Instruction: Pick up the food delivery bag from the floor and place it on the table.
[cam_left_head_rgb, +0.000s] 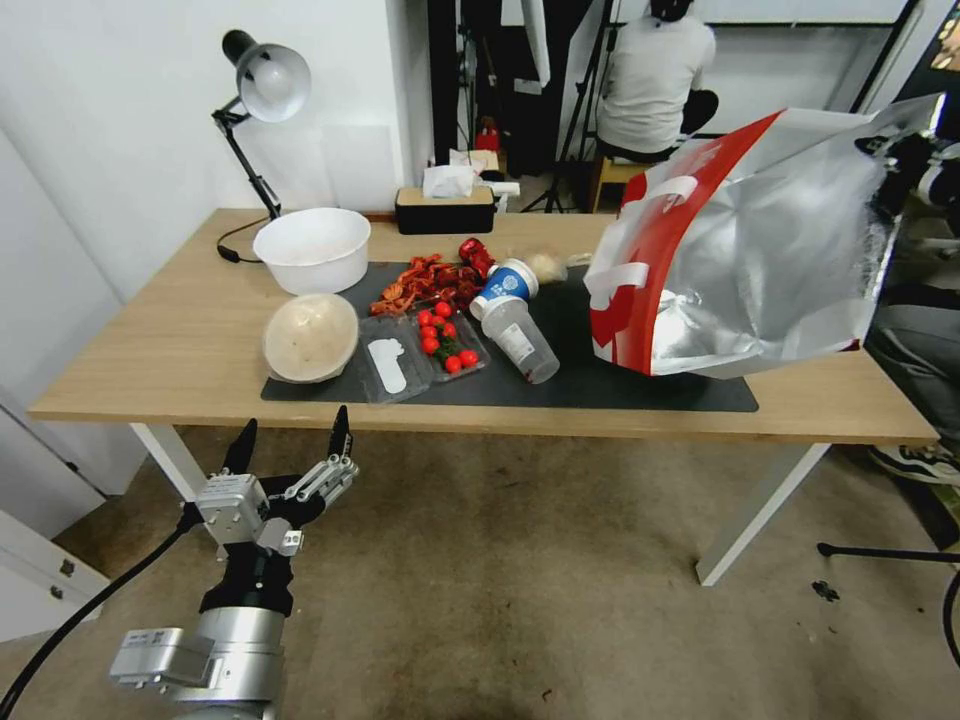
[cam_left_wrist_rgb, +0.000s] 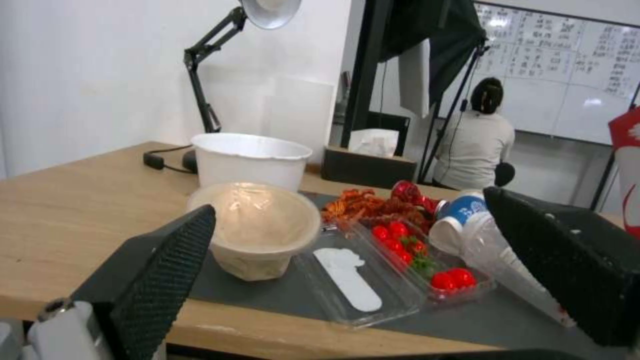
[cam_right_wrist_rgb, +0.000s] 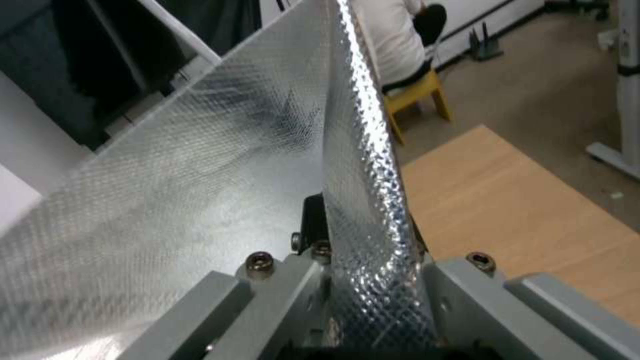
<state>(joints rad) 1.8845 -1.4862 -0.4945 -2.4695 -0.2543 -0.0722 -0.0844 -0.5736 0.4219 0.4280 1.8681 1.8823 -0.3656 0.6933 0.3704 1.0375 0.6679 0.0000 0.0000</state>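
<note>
The food delivery bag (cam_left_head_rgb: 760, 250), white with a red side, silver foil and white strap handles, is tilted over the right part of the table (cam_left_head_rgb: 170, 340). Its lower end is down at the dark grey mat (cam_left_head_rgb: 600, 385); I cannot tell if it rests there. My right gripper (cam_left_head_rgb: 905, 160) is up at the bag's top right corner. In the right wrist view the right gripper (cam_right_wrist_rgb: 363, 250) is shut on the bag's foil edge (cam_right_wrist_rgb: 360, 150). My left gripper (cam_left_head_rgb: 290, 440) hangs open and empty over the floor (cam_left_head_rgb: 520, 580), just before the table's front edge. From its wrist, the left gripper (cam_left_wrist_rgb: 353, 220) faces the tabletop.
On the mat lie a beige bowl (cam_left_head_rgb: 310, 337), a clear tray of cherry tomatoes (cam_left_head_rgb: 445, 340), red crayfish (cam_left_head_rgb: 425, 280) and tipped cups (cam_left_head_rgb: 515, 325). A white bowl (cam_left_head_rgb: 312, 250), a desk lamp (cam_left_head_rgb: 255, 90) and a tissue box (cam_left_head_rgb: 445, 205) stand behind. White table legs (cam_left_head_rgb: 760, 510) reach the floor.
</note>
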